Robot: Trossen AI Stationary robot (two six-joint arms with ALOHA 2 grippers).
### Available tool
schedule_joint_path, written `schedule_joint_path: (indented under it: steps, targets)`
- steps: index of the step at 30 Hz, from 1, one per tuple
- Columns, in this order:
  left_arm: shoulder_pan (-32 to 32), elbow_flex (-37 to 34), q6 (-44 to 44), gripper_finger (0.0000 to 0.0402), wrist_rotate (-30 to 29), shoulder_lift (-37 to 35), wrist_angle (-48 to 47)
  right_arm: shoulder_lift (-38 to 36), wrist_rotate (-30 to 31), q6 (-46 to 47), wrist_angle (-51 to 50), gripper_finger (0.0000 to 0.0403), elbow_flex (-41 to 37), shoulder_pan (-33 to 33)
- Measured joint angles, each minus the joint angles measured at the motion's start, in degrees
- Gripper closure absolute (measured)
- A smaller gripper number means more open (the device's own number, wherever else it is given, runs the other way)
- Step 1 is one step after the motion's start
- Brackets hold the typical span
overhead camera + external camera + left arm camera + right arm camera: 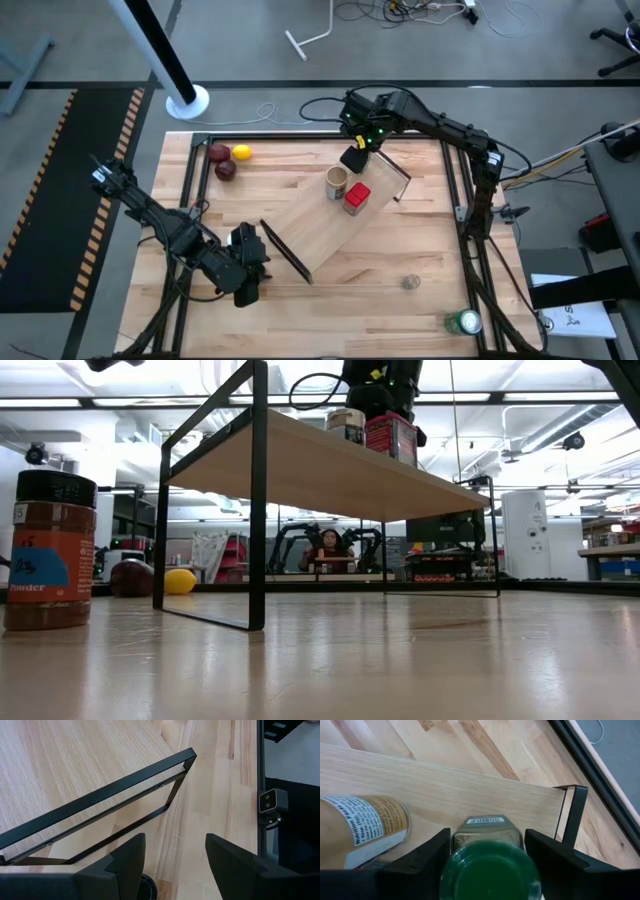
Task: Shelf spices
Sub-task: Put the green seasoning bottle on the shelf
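Six jars make up the job, and all of them show. Nearest, at about 8 o'clock from the shelf (310, 235), the left hand (175, 870) hangs well above the tabletop (400, 250) with its two sides apart and nothing between them. The black-lidded jar (48, 550) stands upright on the tabletop close to it, though how close is hard to judge. At roughly 5 o'clock from the shelf the tiny grey-lidded jar (411, 283) sits alone on the tabletop, well apart from everything else.

On the shelf board the red boxy jar (357, 198) and the tan cylindrical jar (336, 183) stand upright, just beside each other. Farther on, at about 1 o'clock near the far rail, the right hand (355, 158) is over the board with the green-lidded jar (489, 870) inside it, base toward the wood. Whether that hand is clamped on the jar or has let go I cannot tell.

These jars look light and rigid, with smooth sides that could slip under a weak squeeze. The body just below the lid seems the best place to take hold, since the lid overhangs the body and would stop a slide. The squarish green-lidded one should be taken across two flat faces. Narrow bases mean any jar could topple if it is set down tilted or brushed by a neighbour. The grey-lidded one is so small that its grasp will need careful centring.
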Motion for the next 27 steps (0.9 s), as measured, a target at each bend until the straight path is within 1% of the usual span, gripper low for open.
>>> schedule_joint_path:
  steps: [6, 12, 16, 19, 24, 27]
  targets:
    - [0.0, 0.0, 0.02, 0.0205, 0.02, 0.0, 0.0, 0.0, 0.01, -1.0, 0.72, 0.0143, 0.64, 0.0]
    - [0.02, 0.0, 0.02, 0.0205, 0.02, 0.0, 0.0, -0.34, 0.48, -1.54, 0.6, 0.0119, 4.94, 0.0]
    - [0.0, 0.0, 0.02, 0.0205, 0.02, 0.0, 0.0, -0.35, 0.49, -2.55, -1.88, 0.0109, 8.48, 0.0]
    - [0.0, 0.0, -0.02, 0.0205, 0.02, 0.0, 0.0, -0.35, 0.44, -6.33, -4.75, 0.0108, 10.58, 0.04]
    - [0.0, 0.0, -0.11, 0.0205, 0.04, 0.0, -0.01, -0.52, 0.47, -19.29, -9.0, 0.0119, 11.45, 0.85]
    - [0.0, 0.0, -0.13, 0.0205, 0.04, 0.0, 0.0, -0.44, 0.39, -23.61, -8.93, 0.0125, 11.45, 1.43]
